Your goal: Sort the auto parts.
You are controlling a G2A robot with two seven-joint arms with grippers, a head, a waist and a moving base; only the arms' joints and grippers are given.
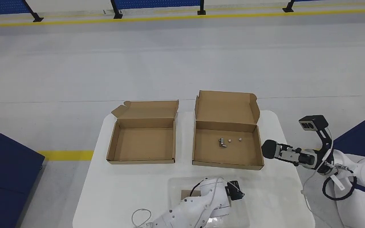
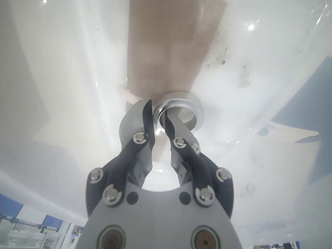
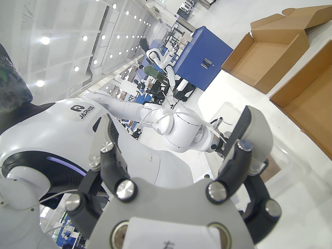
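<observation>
Metal ring point(image 2: 198, 111) was found inside the clear tray point(image 1: 174, 188) at the near edge of the desk point(image 1: 274, 188). It rested at the end of a brown cardboard sheet point(image 2: 168, 40) on the tray floor.

Left gripper point(image 2: 157, 110) was lowered into the tray. Its jaws were nearly closed and pinched the ring's wall, with one finger inside the bore and one outside. A pale stub point(image 2: 125, 94) was noted just beside the ring.

Right gripper point(image 3: 179, 120) was held over the desk's right edge, well apart from the tray. Its jaws were spread wide and nothing was held.

Two open cardboard boxes were set side by side toward the far edge: left box point(image 1: 142, 145) and right box point(image 1: 211, 151). In the right box, a bent metal piece point(image 1: 222, 143) and two small pale parts point(image 1: 230, 138) were recorded near the middle.
</observation>
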